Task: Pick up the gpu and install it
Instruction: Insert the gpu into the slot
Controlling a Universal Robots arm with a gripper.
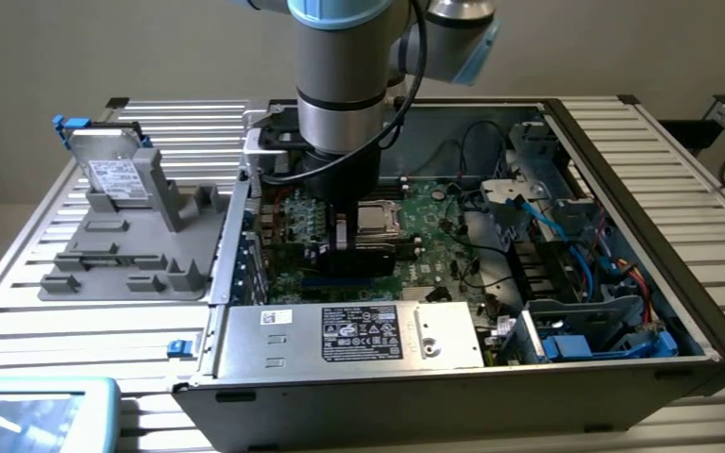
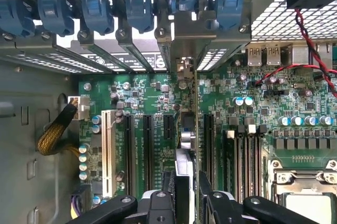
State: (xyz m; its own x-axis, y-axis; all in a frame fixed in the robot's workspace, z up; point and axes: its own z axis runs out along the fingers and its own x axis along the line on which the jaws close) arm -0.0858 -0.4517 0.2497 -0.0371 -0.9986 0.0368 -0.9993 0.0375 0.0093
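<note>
Gripping the gpu [image 2: 183,165] by its faces, the gripper [image 2: 187,204] hangs inside the open computer case [image 1: 665,373] over the motherboard [image 2: 152,95], its jaws closed on the card. The card sits directly between the jaws, on edge. Its long axis runs away from them toward the case's rear wall, parallel to the expansion slots. Its silver end bracket [image 2: 185,50] reaches the row of blue clips [image 2: 139,11] at that rear edge. It lines up between the short black slot [image 2: 168,129] and the next long black slot [image 2: 209,140]. Whether its bottom edge has entered a slot, I cannot tell. There is one arm, one gpu and one white slot [image 2: 108,150]. Outside the case, one hard drive [image 1: 117,176] stands on the grey tray [image 1: 86,274].
</note>
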